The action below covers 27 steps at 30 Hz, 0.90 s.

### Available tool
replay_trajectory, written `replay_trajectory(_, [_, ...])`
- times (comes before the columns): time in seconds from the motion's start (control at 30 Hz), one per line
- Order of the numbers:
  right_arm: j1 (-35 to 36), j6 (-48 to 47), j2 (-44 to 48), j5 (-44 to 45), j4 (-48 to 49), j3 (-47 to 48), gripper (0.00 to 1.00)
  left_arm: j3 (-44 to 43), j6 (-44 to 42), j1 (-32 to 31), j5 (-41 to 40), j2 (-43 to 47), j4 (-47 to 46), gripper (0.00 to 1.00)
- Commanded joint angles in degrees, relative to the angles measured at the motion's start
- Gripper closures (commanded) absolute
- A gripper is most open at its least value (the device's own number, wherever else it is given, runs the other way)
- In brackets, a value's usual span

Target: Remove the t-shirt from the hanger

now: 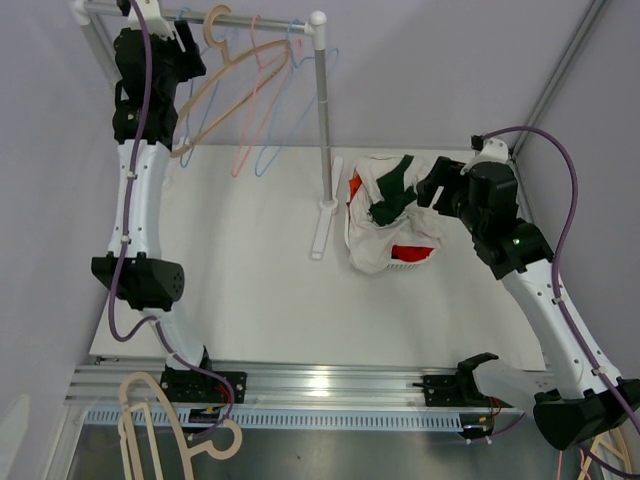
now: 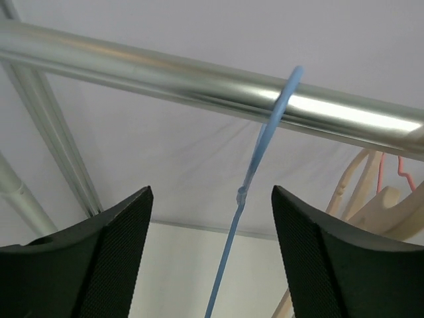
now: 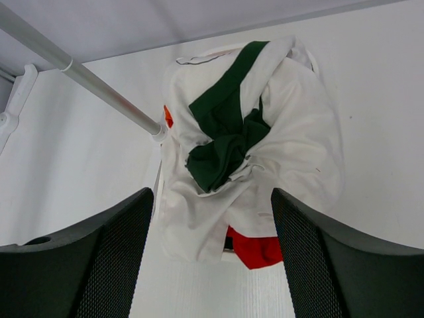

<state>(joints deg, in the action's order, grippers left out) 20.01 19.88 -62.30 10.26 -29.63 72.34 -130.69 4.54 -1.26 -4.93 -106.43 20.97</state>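
Observation:
The t-shirt [image 1: 385, 215], white with green and red parts, lies crumpled in a white basket on the table right of the rack's pole; it fills the right wrist view [image 3: 265, 152]. My right gripper [image 1: 432, 190] hovers open and empty well above its right side [image 3: 212, 192]. My left gripper [image 1: 188, 55] is raised to the rack's rail [image 1: 260, 20], open and empty. In the left wrist view a bare blue hanger [image 2: 255, 159] hooks over the rail [image 2: 165, 73], and its thin neck hangs between my jaws [image 2: 212, 199] without touching them.
Bare wooden [image 1: 225, 75], pink [image 1: 255, 100] and blue [image 1: 290, 110] hangers hang on the rail. The rack's upright pole [image 1: 323, 120] stands mid-table with its foot [image 1: 322, 230] next to the shirt. Another wooden hanger [image 1: 160, 420] lies below the table's near edge at left.

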Motion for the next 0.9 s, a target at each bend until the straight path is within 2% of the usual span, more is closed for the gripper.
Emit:
replay_trajectory(0.0, [-0.1, 0.2, 1.5, -1.3, 2.8, -0.3, 0.24, -0.4, 1.3, -0.2, -7.1, 7.0, 0.9, 0.22])
replay_trajectory(0.03, [-0.1, 0.1, 1.7, -1.5, 3.2, -0.4, 0.24, -0.5, 2.2, -0.2, -8.3, 9.1, 1.6, 0.16])
replay_trajectory(0.07, [-0.1, 0.1, 2.1, -2.1, 3.5, -0.7, 0.24, -0.4, 2.8, -0.2, -9.3, 10.3, 2.6, 0.04])
replay_trajectory(0.1, [-0.1, -0.3, 2.5, -2.5, 4.6, -0.9, 0.24, -0.2, 4.5, -0.2, -10.2, 12.6, 4.8, 0.01])
replay_trajectory(0.13, [-0.1, -0.3, 2.5, -2.9, 5.2, -1.0, 0.22, 0.1, 5.5, -0.2, -9.8, 13.9, 6.1, 0.00])
replay_trajectory(0.2, [-0.2, -0.4, 2.7, -3.3, 5.2, -0.4, 0.04, 0.4, 7.8, -0.4, -8.3, 16.5, 10.4, 0.00])
replay_trajectory(0.23, [-0.1, -0.5, 2.7, -3.6, 5.1, 0.0, 0.00, 0.4, 9.9, -0.7, -6.4, 17.7, 12.0, 0.01])
replay_trajectory(0.33, [-0.1, -1.5, 3.2, -4.5, 4.7, 1.7, 0.01, 0.5, 10.9, -2.9, -3.8, 23.0, 19.0, 0.00])
replay_trajectory(0.43, [-0.3, -1.9, 5.0, -4.6, 5.1, 1.8, 0.01, 7.2, 10.7, -6.6, -2.4, 31.3, 21.8, 0.01])
replay_trajectory(0.47, [-0.2, -2.0, 5.4, -4.3, 4.7, 1.8, 0.00, 15.9, 10.4, -7.8, -2.5, 37.6, 21.2, 0.01])
replay_trajectory(0.53, [-0.2, -2.1, 7.0, -3.5, 4.0, 1.6, 0.01, 23.3, 11.1, -9.5, -2.1, 44.7, 17.1, 0.00])
replay_trajectory(0.6, [-0.2, -2.0, 8.9, -3.1, 2.9, 1.0, 0.00, 38.2, 12.7, -9.6, 0.4, 55.4, 13.3, 0.01])
replay_trajectory(0.7, [-0.4, -1.9, 10.5, -3.8, 1.9, -1.1, 0.00, 51.8, 14.7, -9.6, 3.0, 66.7, 9.7, 0.00])
replay_trajectory(0.73, [-0.4, -1.8, 11.8, -4.3, 1.7, -1.8, 0.01, 55.7, 15.1, -9.6, 3.4, 68.9, 9.2, 0.01])
replay_trajectory(0.87, [-0.3, -0.6, 15.0, -5.3, 1.2, -6.8, 0.00, 61.8, 15.9, -9.6, 4.5, 75.1, 10.4, 0.01])
